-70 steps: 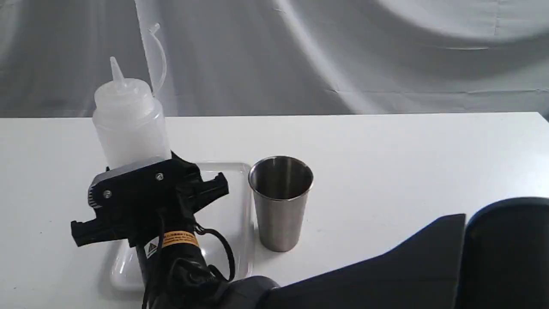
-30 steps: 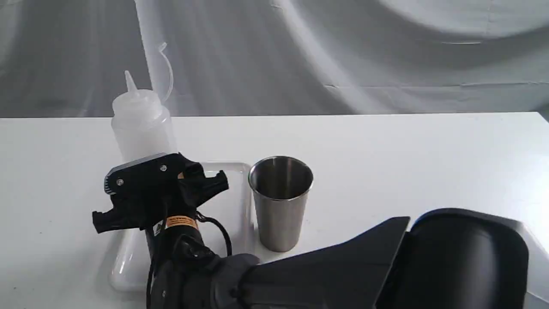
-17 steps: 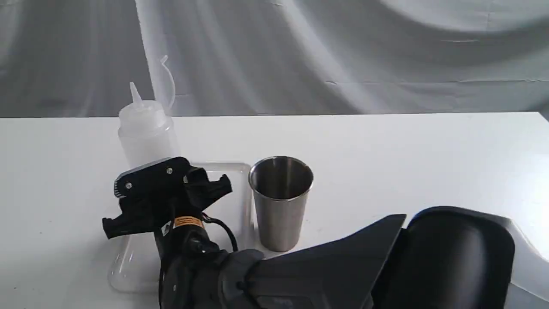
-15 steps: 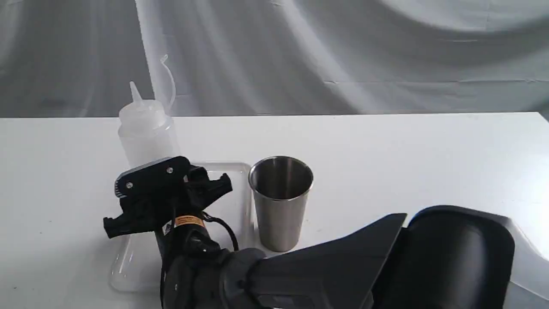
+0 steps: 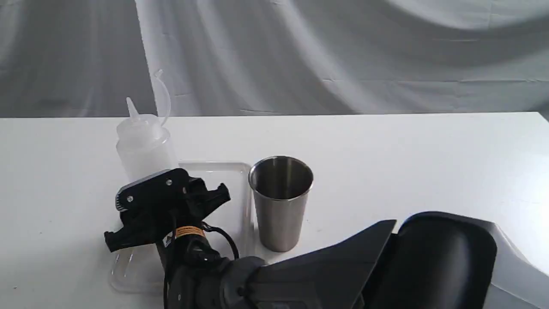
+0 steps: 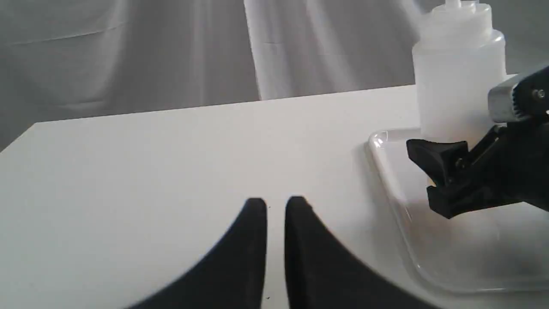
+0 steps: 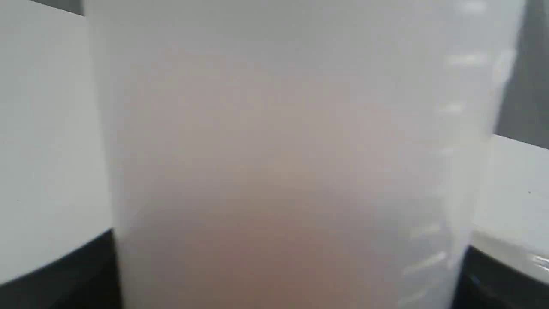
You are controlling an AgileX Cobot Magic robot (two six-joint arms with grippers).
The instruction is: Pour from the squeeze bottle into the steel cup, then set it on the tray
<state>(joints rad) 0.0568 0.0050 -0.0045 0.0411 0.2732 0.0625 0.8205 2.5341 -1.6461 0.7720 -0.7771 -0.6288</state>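
One squeeze bottle (image 5: 143,143) is standing upright in the right claw (image 5: 165,201), whose fingers are clamping the lower body from both sides, with the nozzle pointing up and the cap strap curving beside it. The bottle is sitting over the far left corner of the single tray (image 5: 214,164). The claw is hiding the base, so I cannot tell whether it is touching the tray. In the right wrist view the bottle (image 7: 283,150) is filling the picture, with a faint amber tint showing low in it and raised marks running down one side. The tray is lying on the tabletop (image 5: 407,159) left of middle, reaching toward the front edge. One steel cup (image 5: 281,206) is standing upright on the tabletop just beside the tray's right rim, its mouth open and dark inside. The left claw (image 6: 276,206) is hanging over bare tabletop near the left edge, well apart from the tray (image 6: 386,171), its two fingers drawn nearly together with only a thin slit between them, gripping nothing. One grey cloth (image 5: 343,56) is hanging behind the far edge.
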